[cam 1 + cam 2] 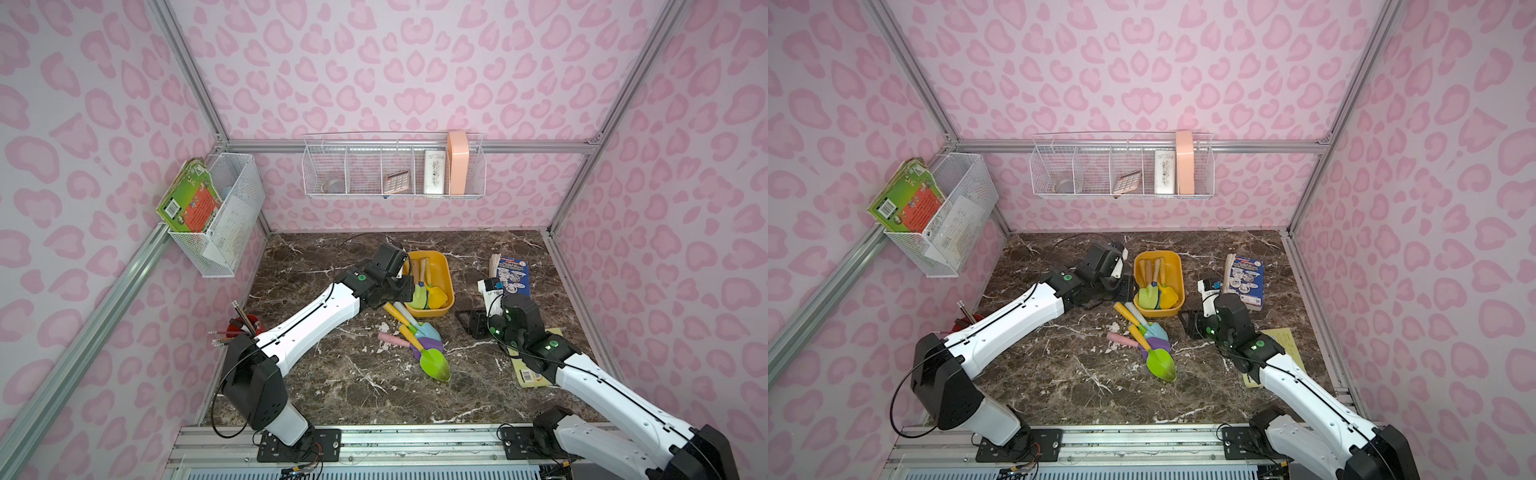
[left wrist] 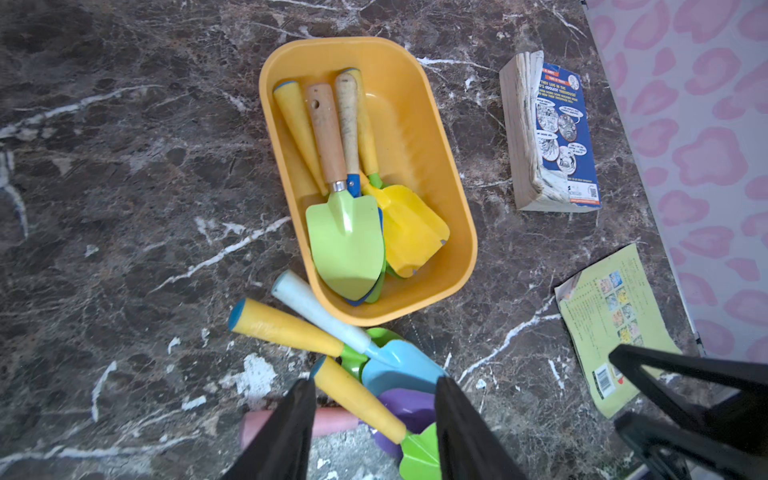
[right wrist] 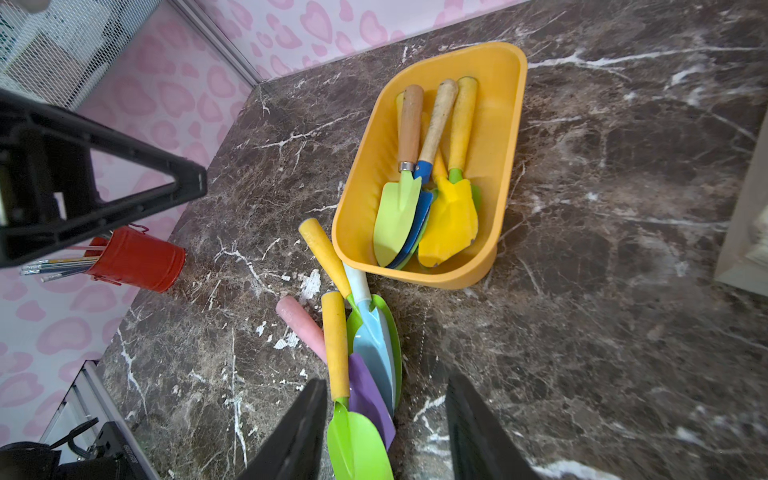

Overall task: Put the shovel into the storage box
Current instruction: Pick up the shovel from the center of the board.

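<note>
The yellow-orange storage box (image 1: 446, 270) (image 2: 419, 137) (image 3: 509, 137) stands mid-table with several shovels inside, a light-green one (image 2: 345, 241) with a wooden handle on top. Just in front of it, several more shovels lie piled on the marble: a green-bladed one with a yellow handle (image 1: 434, 362) (image 2: 357, 399) (image 3: 336, 345), a blue one (image 2: 399, 363) and a purple one (image 3: 368, 390). My left gripper (image 1: 404, 291) (image 2: 374, 382) hovers at the box's left rim, open and empty. The right gripper (image 1: 470, 322) (image 3: 386, 382) hangs open and empty to the right of the pile.
A red pencil cup (image 1: 243, 326) (image 3: 137, 259) stands at the left table edge. A thick blue book (image 1: 513, 272) (image 2: 552, 133) lies right of the box, and a yellow-green booklet (image 2: 615, 324) lies under the right arm. White wire baskets (image 1: 395, 170) (image 1: 224, 220) hang on the walls.
</note>
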`<state>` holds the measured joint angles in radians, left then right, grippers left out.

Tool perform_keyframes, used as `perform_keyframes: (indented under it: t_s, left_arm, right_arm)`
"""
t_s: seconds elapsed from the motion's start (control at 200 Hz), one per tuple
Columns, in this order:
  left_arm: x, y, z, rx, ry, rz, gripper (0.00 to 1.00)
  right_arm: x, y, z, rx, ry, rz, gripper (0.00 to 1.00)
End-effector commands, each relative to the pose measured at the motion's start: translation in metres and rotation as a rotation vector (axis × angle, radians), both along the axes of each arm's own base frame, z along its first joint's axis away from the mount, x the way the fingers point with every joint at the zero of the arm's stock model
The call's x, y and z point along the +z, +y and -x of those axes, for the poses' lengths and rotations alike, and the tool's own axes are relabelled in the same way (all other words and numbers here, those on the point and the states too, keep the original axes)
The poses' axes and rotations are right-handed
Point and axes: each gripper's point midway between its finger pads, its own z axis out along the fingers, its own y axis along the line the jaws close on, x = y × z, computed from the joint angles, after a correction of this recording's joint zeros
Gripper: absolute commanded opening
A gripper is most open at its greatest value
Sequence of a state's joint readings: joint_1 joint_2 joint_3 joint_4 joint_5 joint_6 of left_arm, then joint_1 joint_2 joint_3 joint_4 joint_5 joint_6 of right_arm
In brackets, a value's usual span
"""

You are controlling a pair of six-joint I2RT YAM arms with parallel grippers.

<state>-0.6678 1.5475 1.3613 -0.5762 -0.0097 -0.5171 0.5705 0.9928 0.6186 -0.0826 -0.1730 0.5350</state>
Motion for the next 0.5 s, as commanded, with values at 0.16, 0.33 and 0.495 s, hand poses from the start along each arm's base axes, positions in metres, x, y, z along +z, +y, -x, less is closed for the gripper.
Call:
perform_keyframes:
  t_s: [0.16,0.33,0.495]
  left_arm:
    - [-0.008,0.049,0.034,0.101,0.015,-0.065,0.53]
    - [-0.02,0.08,0.06,0.176,0.03,-0.086,0.53]
    - [-0.035,0.102,0.08,0.234,0.053,-0.095,0.54]
  right_arm:
    - [0.008,0.034,-0.008,0.088,-0.046,0.027,0.49]
    - [-0.006,0.061,-0.01,0.161,-0.021,0.07,0.49]
    - [-0.021,0.091,-0.008,0.24,0.003,0.104,0.48]
